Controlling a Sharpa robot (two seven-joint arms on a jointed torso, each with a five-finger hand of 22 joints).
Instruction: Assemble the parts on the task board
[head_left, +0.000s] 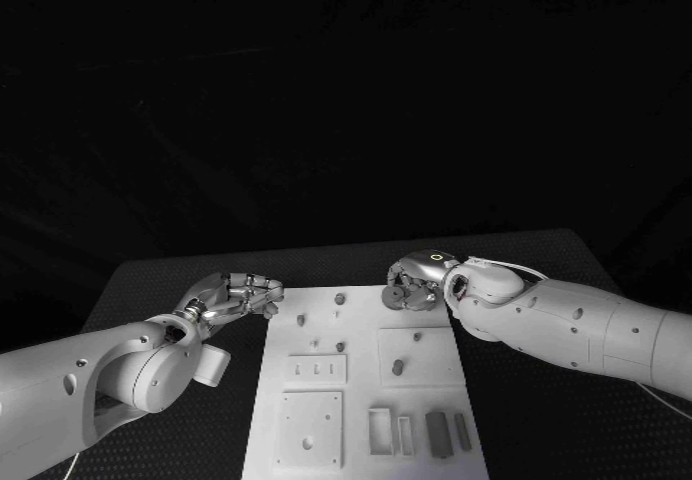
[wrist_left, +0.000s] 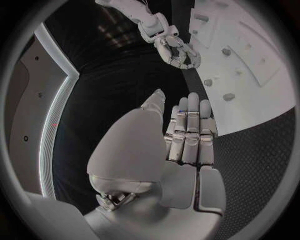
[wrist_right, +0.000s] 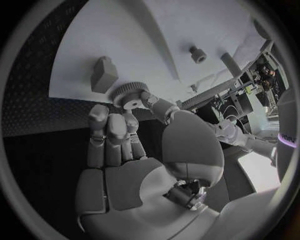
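Looking down from the head camera, you see the white board lying in the middle of the black counter, with dark counter showing along both of its long sides and past its far end. Your right hand sits at the board's far right corner; the right wrist view shows it pinching a small toothed gear between thumb and fingers, just over the board's edge and beside a grey block standing on the board. Your left hand rests off the board's far left corner, over bare counter, fingers curled in with nothing in them. Small grey parts lie near the board's near right corner. You can't read any writing on the board or parts.
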